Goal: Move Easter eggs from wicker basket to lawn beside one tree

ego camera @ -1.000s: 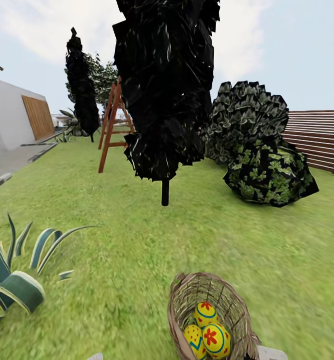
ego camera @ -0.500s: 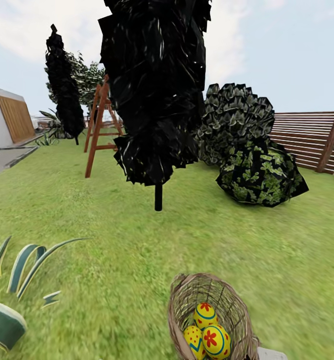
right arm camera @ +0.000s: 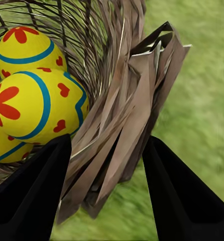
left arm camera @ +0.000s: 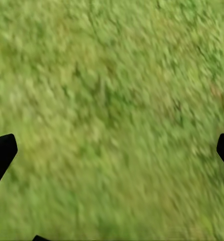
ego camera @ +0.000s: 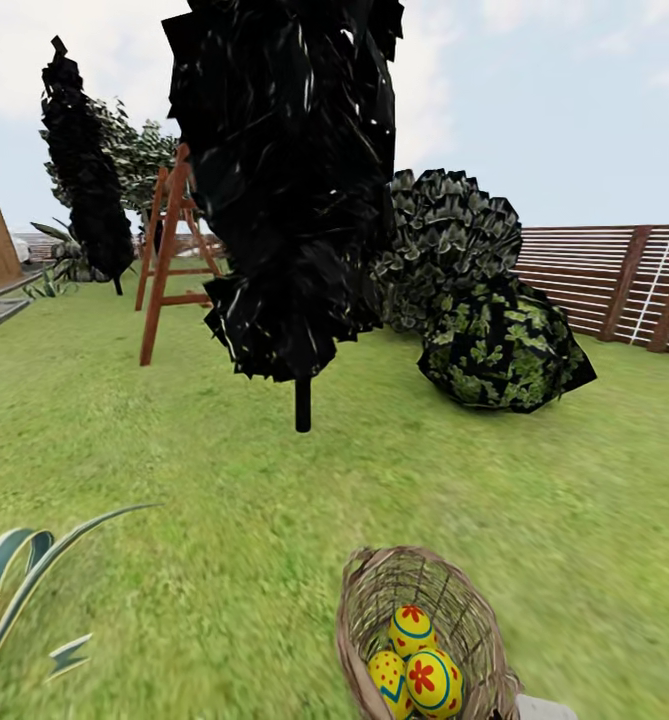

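While your head camera puts the wicker basket (ego camera: 421,632) low over the lawn (ego camera: 224,480), your right wrist camera shows the right claw (right arm camera: 106,165) pinching its woven rim (right arm camera: 129,108) between both fingers. Three Easter eggs (ego camera: 416,662) sit inside, just beside that grip. Your left claw (left arm camera: 112,150) hangs spread wide over grass, holding nothing.

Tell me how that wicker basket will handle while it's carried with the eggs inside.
The wicker basket looks thin and woven, so its wall probably flexes where the right gripper straddles it. The three Easter eggs lie loose and round, so they could roll and shift the load if it tilts.
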